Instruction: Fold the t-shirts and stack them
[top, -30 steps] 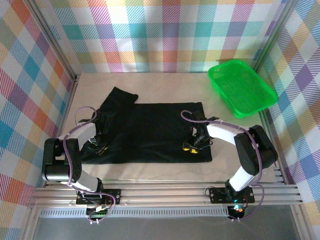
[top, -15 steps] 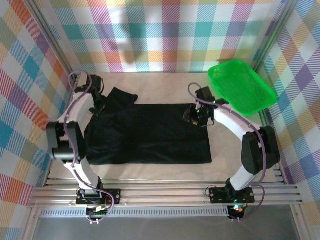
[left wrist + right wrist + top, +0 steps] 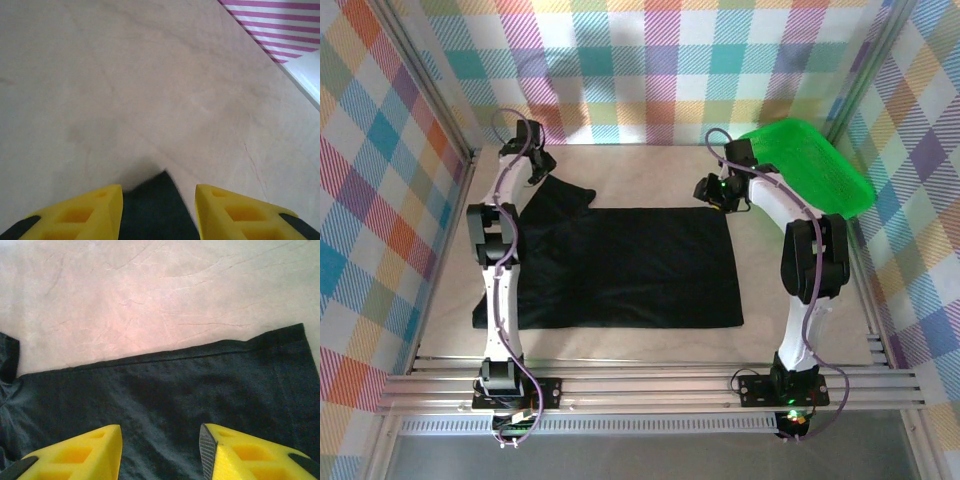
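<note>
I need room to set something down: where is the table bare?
Bare: the far strip of the table between the black t-shirt and the back wall, and the near strip before the rail. Crowded: far right, by the green mesh basket and the right end effector.

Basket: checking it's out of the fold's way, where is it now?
In the top view the basket sits at the far right corner of the table, beyond the shirt, just right of the right claw.
</note>
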Controlling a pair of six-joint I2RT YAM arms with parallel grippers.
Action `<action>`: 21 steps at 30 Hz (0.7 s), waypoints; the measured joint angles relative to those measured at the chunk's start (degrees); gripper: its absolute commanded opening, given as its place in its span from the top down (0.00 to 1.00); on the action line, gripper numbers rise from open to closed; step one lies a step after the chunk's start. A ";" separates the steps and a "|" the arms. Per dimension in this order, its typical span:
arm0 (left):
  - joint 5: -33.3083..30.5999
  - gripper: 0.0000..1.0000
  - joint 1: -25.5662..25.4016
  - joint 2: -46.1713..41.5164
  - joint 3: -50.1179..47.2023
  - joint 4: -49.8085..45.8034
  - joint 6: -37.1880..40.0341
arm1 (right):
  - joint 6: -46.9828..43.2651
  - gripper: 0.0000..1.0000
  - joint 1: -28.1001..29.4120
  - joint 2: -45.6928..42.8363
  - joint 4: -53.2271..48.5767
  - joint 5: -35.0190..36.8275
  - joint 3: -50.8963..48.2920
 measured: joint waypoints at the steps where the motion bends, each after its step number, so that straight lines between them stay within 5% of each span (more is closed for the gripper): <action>1: 0.09 0.55 0.00 1.84 1.92 0.09 0.48 | -0.02 0.54 0.00 0.00 -0.15 -0.20 0.22; 13: -0.37 0.57 -0.61 7.82 8.39 1.27 6.51 | 0.07 0.54 0.00 -0.04 -0.28 -1.40 -1.42; 21: -2.40 0.73 -1.49 8.57 8.76 -0.98 8.59 | 1.09 0.52 0.07 -0.04 -0.26 4.98 -1.42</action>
